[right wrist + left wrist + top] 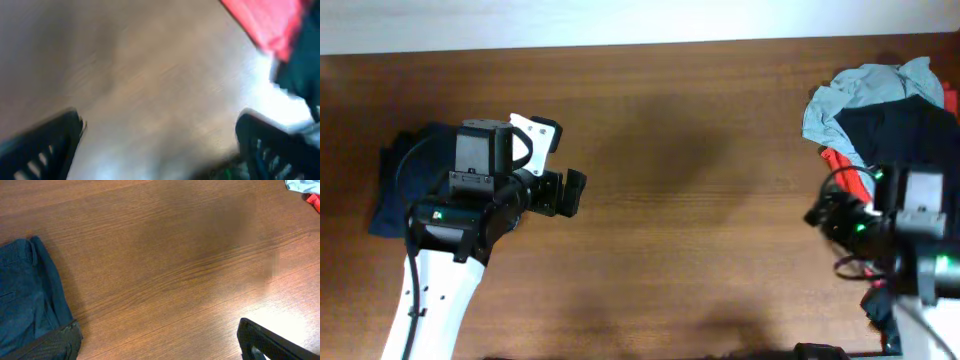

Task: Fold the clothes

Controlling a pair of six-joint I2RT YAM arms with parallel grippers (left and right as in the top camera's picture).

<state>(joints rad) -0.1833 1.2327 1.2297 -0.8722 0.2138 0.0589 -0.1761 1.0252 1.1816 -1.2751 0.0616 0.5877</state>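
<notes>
A black garment [900, 130], the T-shirt by its colour, lies in a pile at the table's right edge, partly on top of a light grey shirt; no logo shows. Its dark cloth also shows, blurred, at the right of the right wrist view [302, 60]. My right gripper [818, 215] is open and empty over bare wood just left of the pile, its fingers wide apart in the wrist view [157, 150]. My left gripper [572, 192] is open and empty over bare wood left of the middle, its fingers wide apart in its own view [160, 347].
A dark navy-blue garment [390, 190] lies at the left under my left arm and shows in the left wrist view [25, 295]. A light grey shirt [865, 90] and red cloth [840, 160] lie in the right pile; the red cloth also shows in the right wrist view [267, 22].
</notes>
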